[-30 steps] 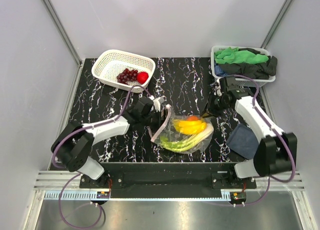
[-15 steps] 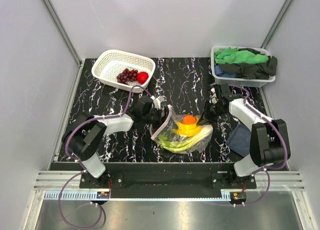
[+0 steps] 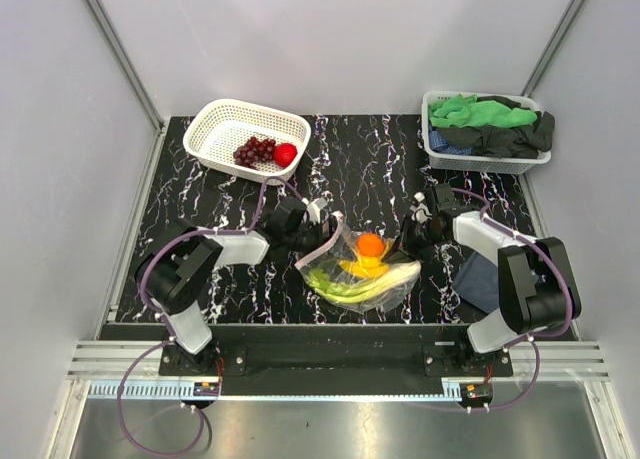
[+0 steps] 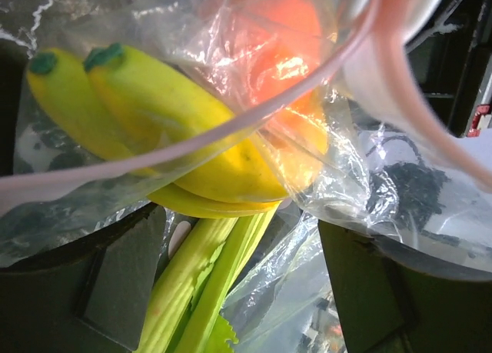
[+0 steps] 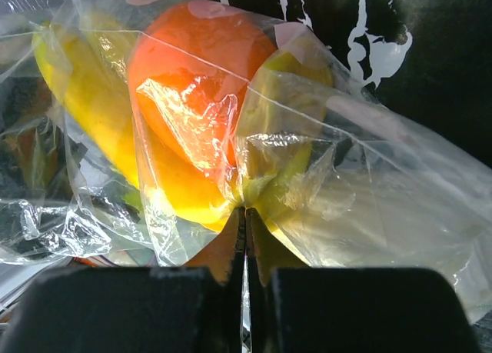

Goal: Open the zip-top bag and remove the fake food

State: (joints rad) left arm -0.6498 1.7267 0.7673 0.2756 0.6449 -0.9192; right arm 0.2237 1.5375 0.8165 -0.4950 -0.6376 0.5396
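Both arms [image 3: 225,247] have closed in on the zip-top bag [image 3: 385,279]. Pale grey walls [image 3: 330,39] enclose a black, white-veined marble tabletop [image 3: 370,154]. Between the grippers lies the bag, its fake food [image 3: 362,267] inside: banana [image 4: 177,114], orange [image 3: 371,244], green stalks [image 3: 350,287]. The right gripper [image 3: 409,241] pinches its plastic; the left gripper [image 3: 325,228] gapes at the pink zip strip [image 3: 322,243].

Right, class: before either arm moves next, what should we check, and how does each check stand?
1. Grip: right tool shut on bag: ok.
2. Reach: left tool open at zip strip: ok.
3. Strip parted: ok.
4. Mouth wide enough for orange: cannot tell.
5. Food out: not ok; orange, banana, stalks inside bag.
6. Room in basket: ok.
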